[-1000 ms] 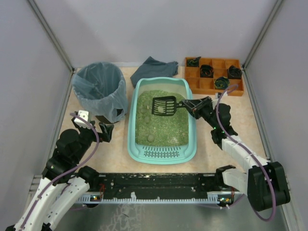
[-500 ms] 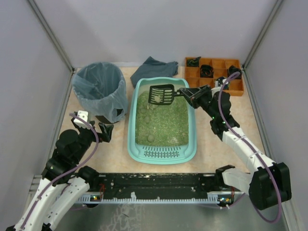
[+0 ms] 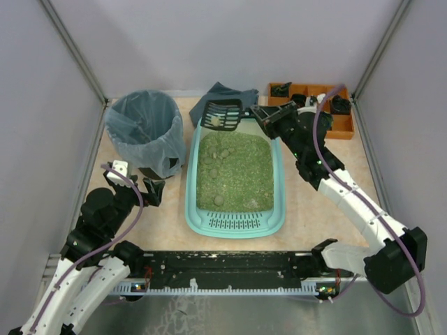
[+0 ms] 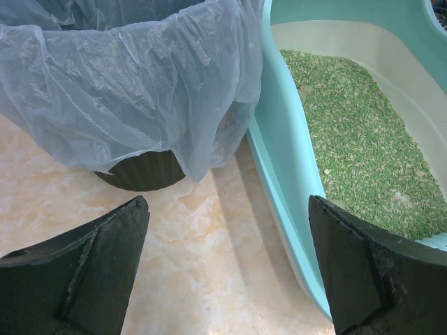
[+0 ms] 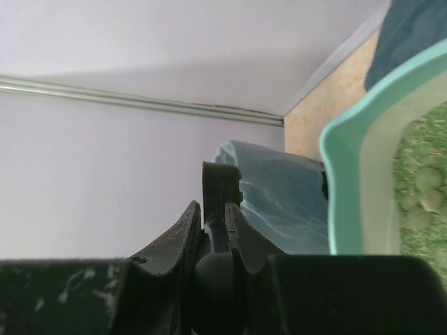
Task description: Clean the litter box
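The turquoise litter box (image 3: 191, 188) lies mid-table with green litter and pale clumps (image 3: 209, 160); its slotted grille is at the near end. It also shows in the left wrist view (image 4: 283, 167) and the right wrist view (image 5: 346, 188). My right gripper (image 3: 260, 114) is shut on the handle of a black slotted scoop (image 3: 222, 115), held above the box's far left corner with a pale clump in it. In the right wrist view the scoop (image 5: 221, 190) stands edge-on between the jaws. My left gripper (image 3: 151, 188) is open and empty, high over the table in front of the bin and left of the box.
A round bin lined with a bluish bag (image 3: 145, 130) stands left of the box and fills the upper left wrist view (image 4: 126, 77). A dark cloth (image 3: 227, 95) lies behind the box. An orange compartment tray (image 3: 318, 105) sits at the back right. Grey walls enclose the table.
My right arm has lifted the scoop with a clump out of the litter and carried it back and left to the box's far left corner. The left arm has not moved.
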